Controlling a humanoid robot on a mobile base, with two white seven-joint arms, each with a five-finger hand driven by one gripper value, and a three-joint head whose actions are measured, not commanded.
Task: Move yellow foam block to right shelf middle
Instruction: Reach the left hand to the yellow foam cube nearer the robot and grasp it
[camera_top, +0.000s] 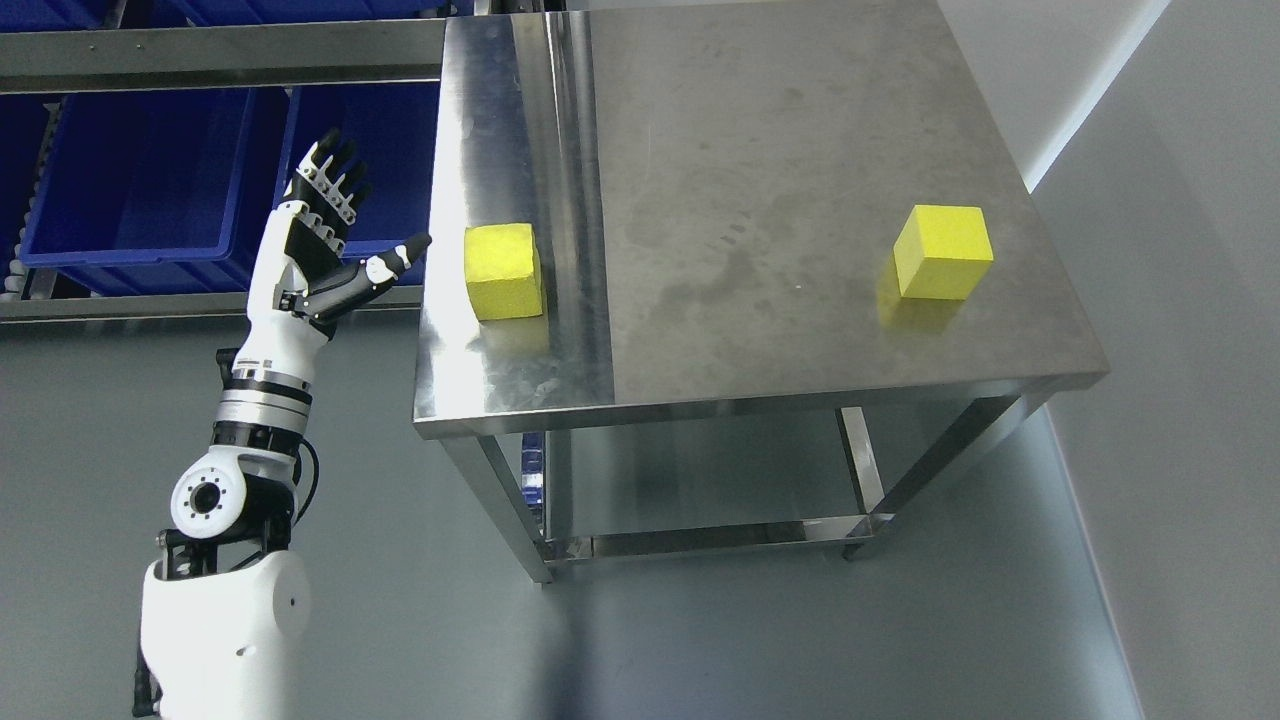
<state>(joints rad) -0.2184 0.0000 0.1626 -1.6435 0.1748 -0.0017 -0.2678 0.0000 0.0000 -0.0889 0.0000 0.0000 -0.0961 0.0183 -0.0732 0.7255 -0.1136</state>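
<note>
Left hand is spread, empty, just beside the near block. Block may slide off the surface edge if pushed.

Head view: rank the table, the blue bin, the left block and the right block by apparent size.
1. Table
2. Blue bin, partly cut off
3. Left block and right block: look alike, not ranked.

Two yellow foam blocks are sitting on the steel table: one yellow foam block near the table's left edge, another yellow foam block near its right edge. One robot hand, the left hand, is showing beside the table's left edge. At least two blue bins are lying on the rack beyond.
</note>
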